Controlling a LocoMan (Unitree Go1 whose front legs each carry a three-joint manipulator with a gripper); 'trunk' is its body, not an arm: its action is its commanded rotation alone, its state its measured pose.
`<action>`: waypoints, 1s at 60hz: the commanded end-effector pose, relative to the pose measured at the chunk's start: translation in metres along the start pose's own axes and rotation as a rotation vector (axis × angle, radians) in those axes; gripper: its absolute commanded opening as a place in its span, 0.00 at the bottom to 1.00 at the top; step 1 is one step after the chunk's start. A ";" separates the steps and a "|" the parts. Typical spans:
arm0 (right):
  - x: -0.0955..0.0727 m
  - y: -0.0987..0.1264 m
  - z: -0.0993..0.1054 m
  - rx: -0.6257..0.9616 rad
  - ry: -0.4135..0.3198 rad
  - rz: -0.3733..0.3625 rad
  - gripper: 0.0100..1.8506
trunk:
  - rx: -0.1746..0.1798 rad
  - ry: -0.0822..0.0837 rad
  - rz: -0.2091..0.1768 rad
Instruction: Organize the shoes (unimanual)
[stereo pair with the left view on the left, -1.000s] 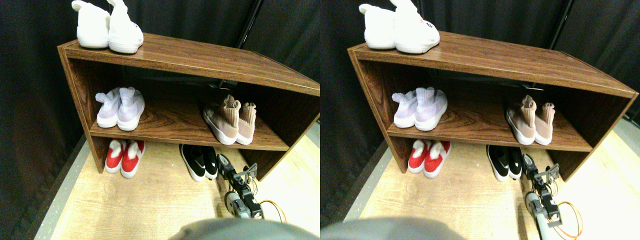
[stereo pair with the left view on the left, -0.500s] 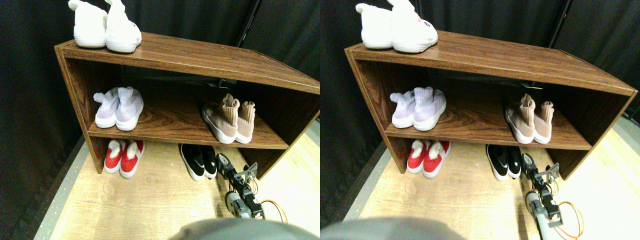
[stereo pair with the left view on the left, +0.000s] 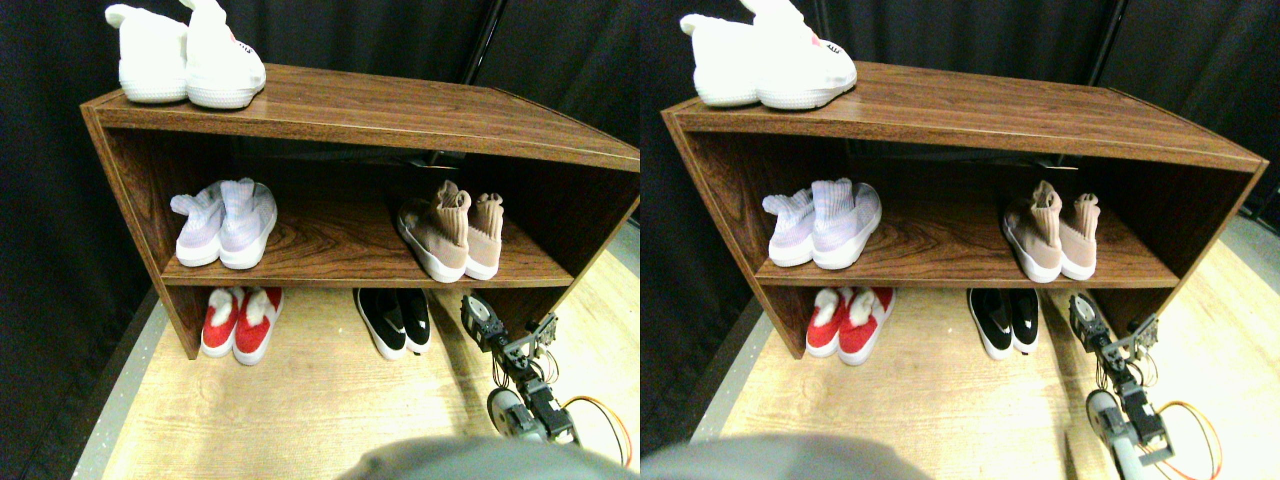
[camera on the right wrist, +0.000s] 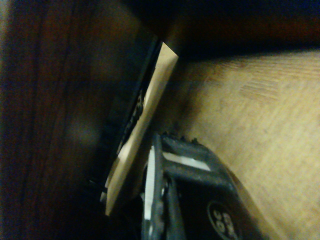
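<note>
The shoes stand in pairs on and under a brown wooden rack (stereo pair with the left view on the left: 380, 100). The tan knit sock sneakers (stereo pair with the left view on the left: 450, 232) sit side by side on the right of the middle shelf. Below them on the floor is the black slip-on pair (stereo pair with the left view on the left: 395, 320), toes pointing in under the rack. My right gripper (stereo pair with the left view on the left: 480, 322) hangs low over the floor, just right of the black pair and apart from it, near the rack's right side panel. The wrist view shows only the gripper's dark frame (camera on the right wrist: 185, 195), the dark rack panel (camera on the right wrist: 50, 125) and the wooden floor (camera on the right wrist: 260, 110); no shoe appears there.
A white pair (stereo pair with the left view on the left: 185, 60) stands on the rack's top at the left. A lavender pair (stereo pair with the left view on the left: 222, 222) is on the middle shelf's left, and a red pair (stereo pair with the left view on the left: 240, 320) on the floor below it. Dark curtains hang behind. An orange cable (stereo pair with the left view on the left: 600, 420) loops by my arm.
The whole picture has shifted, so the camera moved. Against the black pair, my gripper has drawn away to the right; it was right beside the pair before.
</note>
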 end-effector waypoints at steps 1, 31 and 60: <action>-0.014 0.015 0.001 0.002 0.014 0.085 0.03 | -0.011 -0.019 -0.013; -0.115 0.048 -0.017 -0.058 0.079 0.286 0.03 | -0.004 -0.061 -0.034; -0.146 0.091 -0.024 -0.135 0.060 0.463 0.03 | 0.005 -0.093 -0.043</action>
